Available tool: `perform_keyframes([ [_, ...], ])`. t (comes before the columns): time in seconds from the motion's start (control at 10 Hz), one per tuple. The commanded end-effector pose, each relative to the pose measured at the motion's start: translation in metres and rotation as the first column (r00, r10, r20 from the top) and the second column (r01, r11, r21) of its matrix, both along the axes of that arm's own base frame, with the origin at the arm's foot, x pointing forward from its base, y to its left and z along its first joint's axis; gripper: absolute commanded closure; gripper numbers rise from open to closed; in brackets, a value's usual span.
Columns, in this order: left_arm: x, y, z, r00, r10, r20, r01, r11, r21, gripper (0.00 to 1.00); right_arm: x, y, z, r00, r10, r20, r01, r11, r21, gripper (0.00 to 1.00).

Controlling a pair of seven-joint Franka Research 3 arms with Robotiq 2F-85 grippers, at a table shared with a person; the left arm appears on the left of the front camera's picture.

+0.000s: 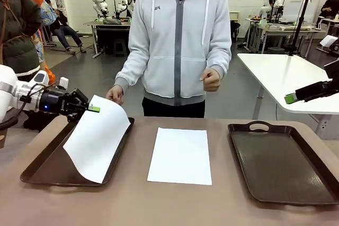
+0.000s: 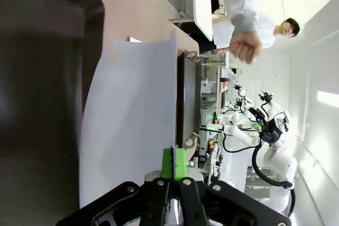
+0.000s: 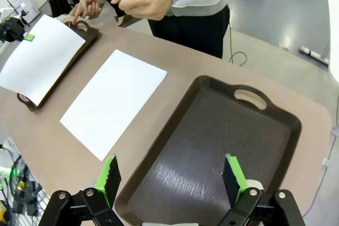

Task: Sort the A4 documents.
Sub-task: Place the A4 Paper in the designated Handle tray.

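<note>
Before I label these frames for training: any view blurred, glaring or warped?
Front view: sharp, faint sheen on the right tray. Left wrist view: rolled sideways, washed out at right, held sheet looks greyish. Right wrist view: wide-angle bends the table edge; glare streak on that tray.

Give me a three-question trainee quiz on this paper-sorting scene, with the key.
1. True or false: the left gripper is shut on the edge of a curled A4 sheet over the left tray.
2. Where does the other A4 sheet lie? A on the floor; B flat on the table between the trays; C in the person's hand.
3. Fill in: the right gripper, facing the empty right tray, is ____.
Key: 1 true; 2 B; 3 open.
</note>
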State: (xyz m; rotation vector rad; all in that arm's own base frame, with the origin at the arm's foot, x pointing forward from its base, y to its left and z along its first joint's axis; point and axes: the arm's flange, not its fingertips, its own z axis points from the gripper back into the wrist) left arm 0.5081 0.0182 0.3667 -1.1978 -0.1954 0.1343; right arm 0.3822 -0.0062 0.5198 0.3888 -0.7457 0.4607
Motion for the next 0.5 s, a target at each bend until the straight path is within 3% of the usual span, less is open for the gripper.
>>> perform_keyframes([
  [0.0,0.014,0.015,0.004,1.0,0.009,0.013,-0.01,0.998,0.058,0.99,0.001,0.0,-0.002,1.0,0.011,0.0,-0.011,1.0,0.013,0.0],
  [0.4,0.032,0.018,-0.01,0.999,-0.017,-0.041,0.028,0.957,0.287,0.99,0.001,0.0,-0.002,1.0,0.011,0.0,-0.011,1.0,0.013,0.0],
])
